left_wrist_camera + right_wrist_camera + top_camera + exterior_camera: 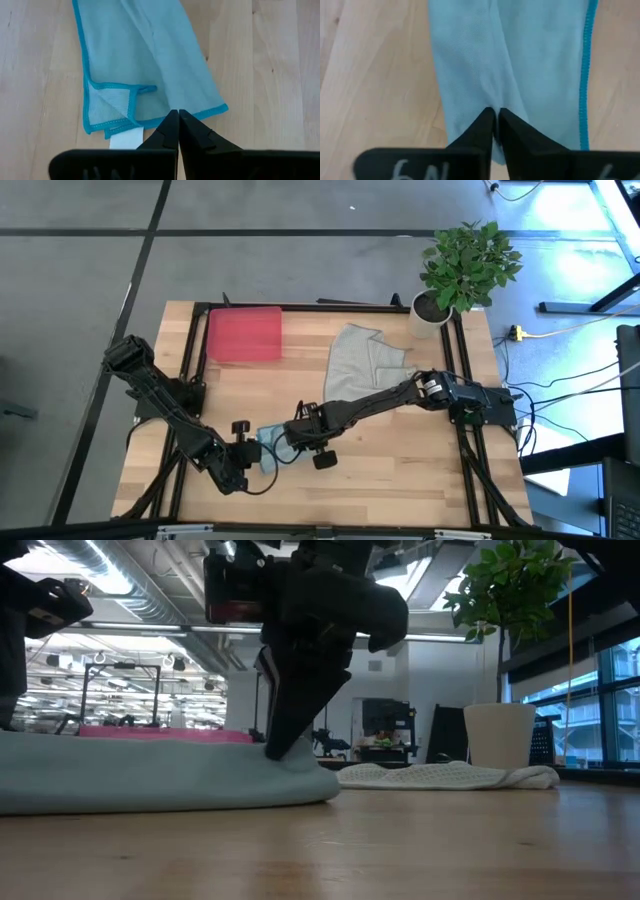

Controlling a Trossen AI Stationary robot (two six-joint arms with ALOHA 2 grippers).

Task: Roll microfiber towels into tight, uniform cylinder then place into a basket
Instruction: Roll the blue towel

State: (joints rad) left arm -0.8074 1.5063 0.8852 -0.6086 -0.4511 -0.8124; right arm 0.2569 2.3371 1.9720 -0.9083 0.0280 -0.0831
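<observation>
I see the pale blue-teal folded microfiber towel point(272, 450) lying on the wooden counter point(400, 460) between both tools, its long axis running from one to the other. My left tool point(178, 116) is closed at one end, holding nothing; my right tool point(493, 117) pinches the other end.

I see a pale teal towel point(150, 55) edged brighter blue, grey towel point(362, 362), red basket point(244, 335), pale wood table point(400, 460).

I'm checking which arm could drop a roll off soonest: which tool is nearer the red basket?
Left, narrowly. The left tool is at the near end of the blue towel, below the basket; the right tool is on the towel's other side, further right.
</observation>
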